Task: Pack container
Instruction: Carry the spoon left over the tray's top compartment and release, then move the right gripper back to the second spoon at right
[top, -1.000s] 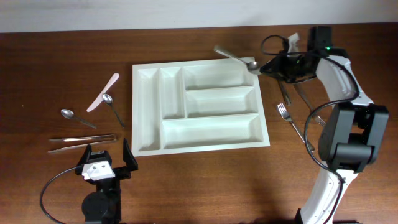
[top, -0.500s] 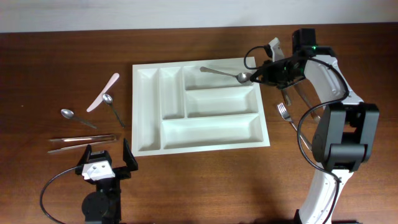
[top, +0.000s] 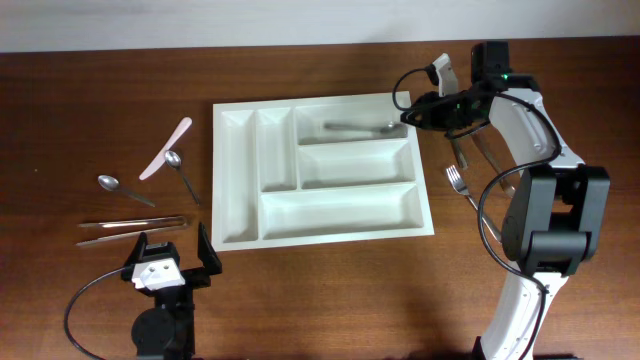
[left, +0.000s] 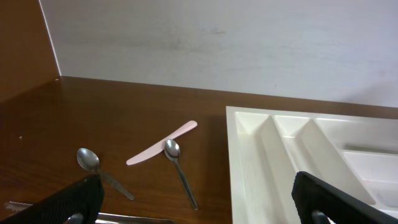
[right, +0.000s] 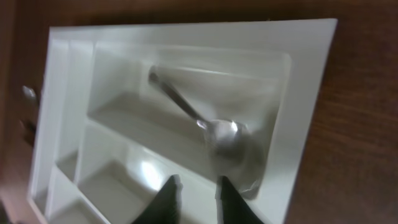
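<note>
Brown desk (top: 100, 80), white wall (left: 217, 43) behind its far edge (plain from the left wrist and overhead). The left gripper (left: 199, 198) and right gripper (right: 196, 200) gape empty; a spoon (right: 221, 134) lies in the container (right: 305, 112).

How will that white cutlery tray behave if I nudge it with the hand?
Probably light: the cutlery tray looks thin-walled plastic, so it likely slides easily on the smooth wooden table. The spoon lying loose inside may shift.

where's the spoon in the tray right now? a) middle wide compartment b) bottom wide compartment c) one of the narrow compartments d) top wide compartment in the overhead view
d: the spoon lies flat in the top wide compartment of the container, in the overhead view.
</note>
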